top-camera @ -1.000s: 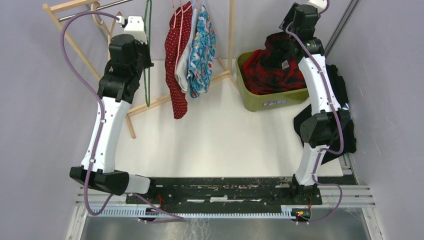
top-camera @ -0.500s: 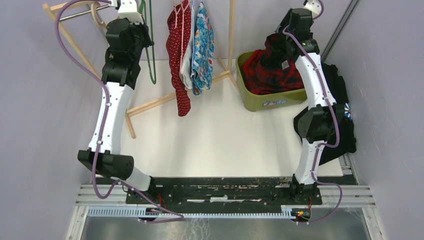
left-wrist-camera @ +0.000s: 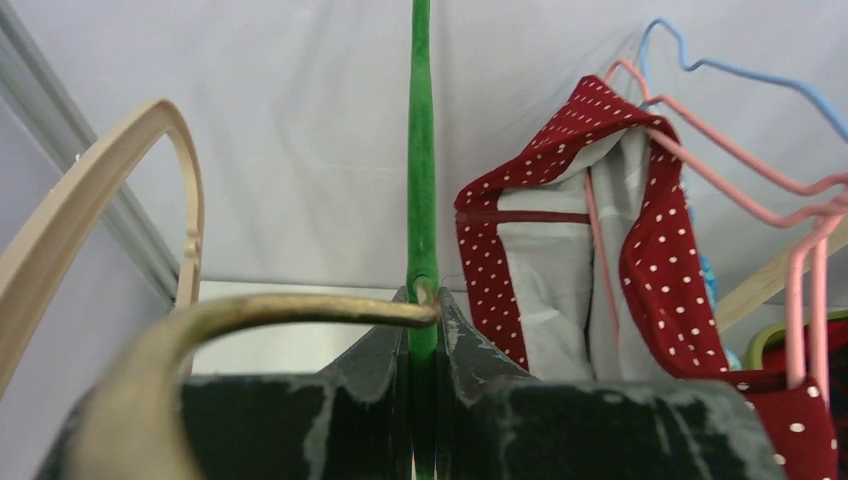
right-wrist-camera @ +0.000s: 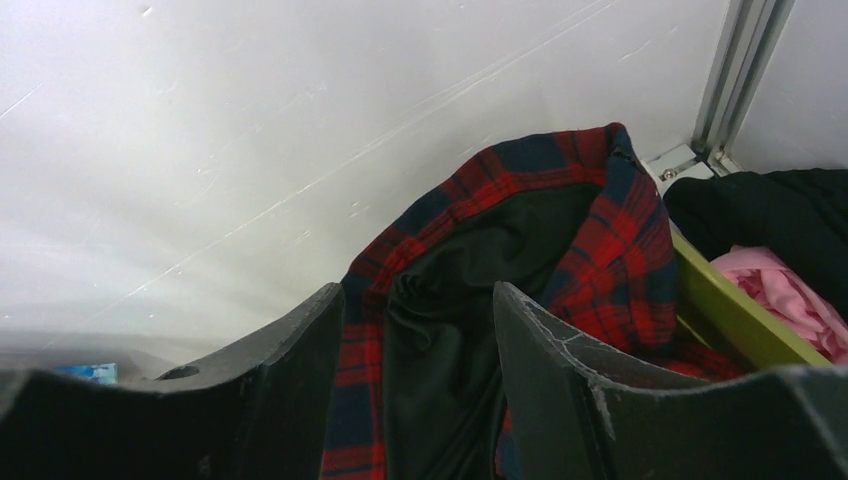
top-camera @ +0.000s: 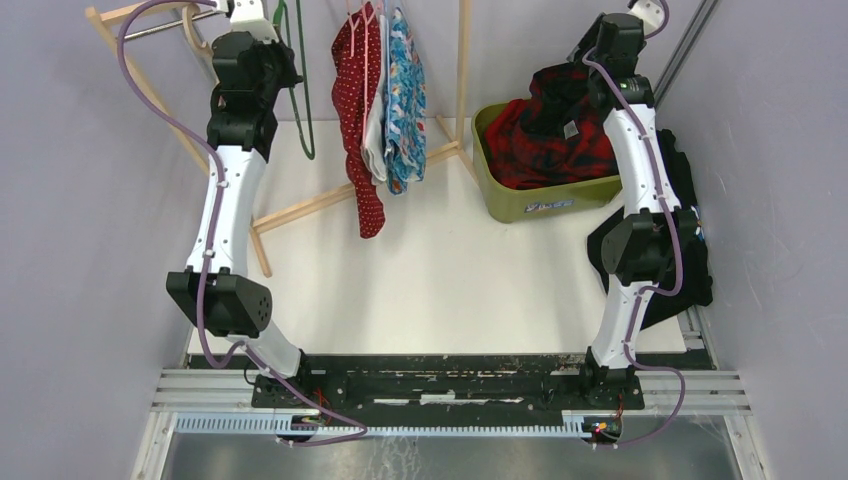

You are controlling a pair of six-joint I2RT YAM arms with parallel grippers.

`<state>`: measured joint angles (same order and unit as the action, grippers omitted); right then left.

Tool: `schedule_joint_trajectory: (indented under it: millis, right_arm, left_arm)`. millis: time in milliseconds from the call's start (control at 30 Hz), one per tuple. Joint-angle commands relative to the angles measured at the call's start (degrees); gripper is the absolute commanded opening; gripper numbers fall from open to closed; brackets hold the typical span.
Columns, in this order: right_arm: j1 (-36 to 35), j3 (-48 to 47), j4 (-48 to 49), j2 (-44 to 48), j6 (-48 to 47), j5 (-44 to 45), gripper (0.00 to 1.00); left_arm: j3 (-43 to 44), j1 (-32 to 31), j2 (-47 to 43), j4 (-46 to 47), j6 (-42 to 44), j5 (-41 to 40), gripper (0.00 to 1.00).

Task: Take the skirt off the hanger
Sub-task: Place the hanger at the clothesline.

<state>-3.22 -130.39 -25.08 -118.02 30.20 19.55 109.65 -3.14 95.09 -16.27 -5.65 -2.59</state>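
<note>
The red plaid skirt (top-camera: 550, 130) with black lining lies heaped in the green bin (top-camera: 530, 208). My right gripper (top-camera: 590, 58) hovers just above it, open. In the right wrist view, the skirt (right-wrist-camera: 560, 230) shows between and beyond the spread fingers of the gripper (right-wrist-camera: 420, 300), which grip nothing. My left gripper (top-camera: 280, 15) is high at the back by the rack, shut on the bare green hanger (top-camera: 297, 100). The left wrist view shows the hanger (left-wrist-camera: 421, 150) pinched between the jaws of my gripper (left-wrist-camera: 424, 300), running straight up.
A wooden rack (top-camera: 463, 70) with a metal rail (top-camera: 160, 25) carries a red polka-dot garment (top-camera: 355, 110) and a blue floral one (top-camera: 405, 100) on pink and blue hangers (left-wrist-camera: 700, 160). A wooden hanger (left-wrist-camera: 100, 200) hangs left of my left gripper. Black cloth (top-camera: 690, 200) lies right of the bin.
The left arm has stretched up and back, carrying the green hanger toward the rail. The right gripper has shifted slightly down above the bin.
</note>
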Motion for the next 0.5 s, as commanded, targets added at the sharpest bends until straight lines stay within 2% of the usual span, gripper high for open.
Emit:
schedule_joint_trajectory:
  millis: [0,133,300,467]
  right_arm:
    - [-0.03,-1.06,1.35,2.45,0.45,-0.18,0.62]
    - [0.07,-0.63,1.1,2.52,0.61,-0.3,0.62]
    - [0.38,-0.12,0.32,2.32,0.93,-0.04,0.61]
    - [1.01,0.15,0.63,1.77,2.37,-1.23,0.61]
  left_arm:
    - [2.06,1.64,-2.12,7.34,-4.51,3.01,0.03]
    - [-1.88,3.22,-3.3,12.83,-7.01,8.3,0.03]
    - [-12.25,4.59,-7.66,28.77,-10.37,14.36,0.03]
    - [-9.11,4.81,-6.27,27.6,-13.33,15.72,0.03]
